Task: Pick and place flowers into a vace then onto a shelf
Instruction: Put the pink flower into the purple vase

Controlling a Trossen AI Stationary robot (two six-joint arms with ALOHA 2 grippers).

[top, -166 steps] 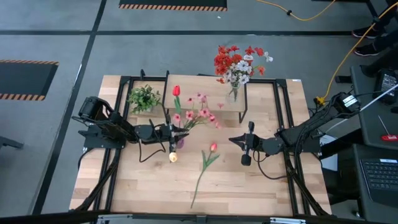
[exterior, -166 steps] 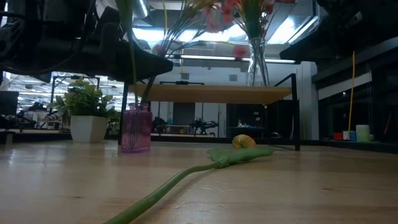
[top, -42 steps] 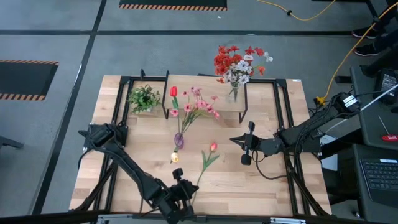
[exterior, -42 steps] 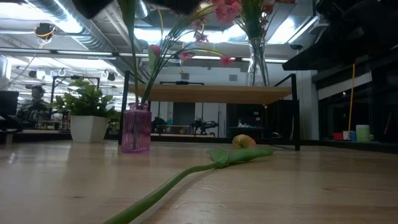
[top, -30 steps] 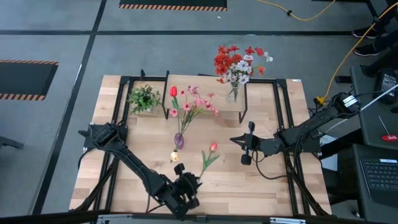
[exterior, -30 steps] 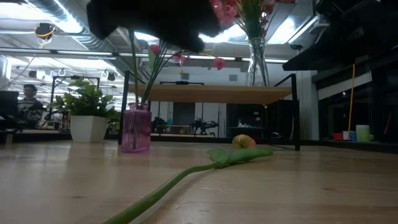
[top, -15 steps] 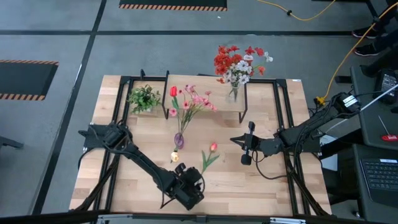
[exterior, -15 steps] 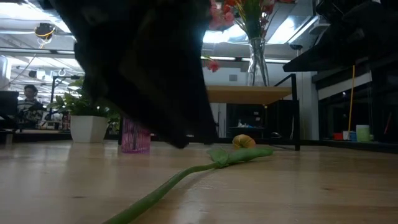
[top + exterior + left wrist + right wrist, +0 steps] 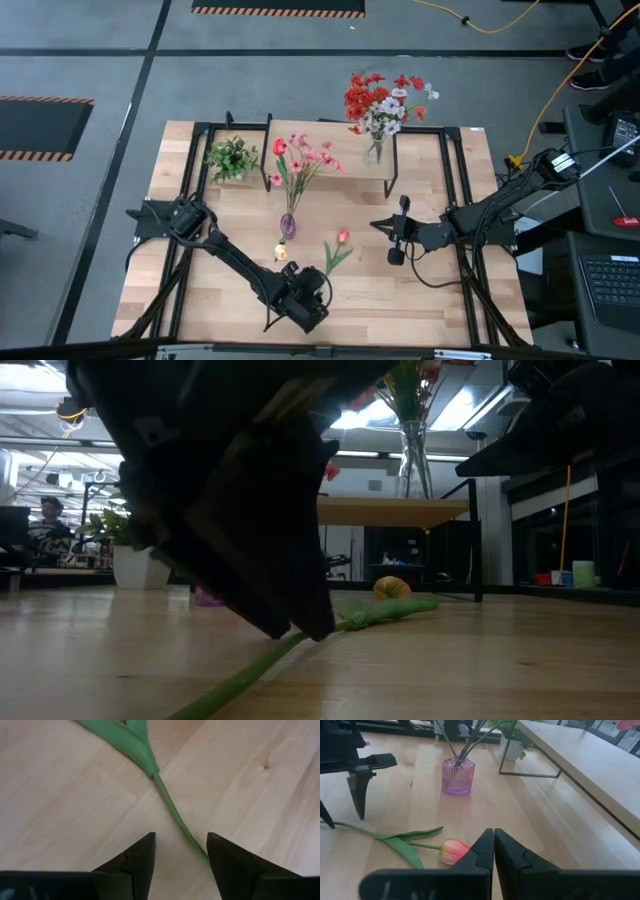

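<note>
I am lowering the open left gripper [image 9: 180, 851] straight down around the tulip's stem [image 9: 172, 810] lying on the table [image 9: 65, 805], with it off center toward the right-hand finger before squeezing.

The left arm stretches from its base toward the table's [image 9: 455, 300] near edge, its wrist bent down so the left gripper [image 9: 311, 300] points at the boards, fingers [image 9: 140, 860] spread apart. They seem to stop just short of the wood, though the low view is too blocked to be sure. The right gripper [image 9: 396, 240] hangs level above the table's middle, fingers [image 9: 512, 855] pressed together.
</note>
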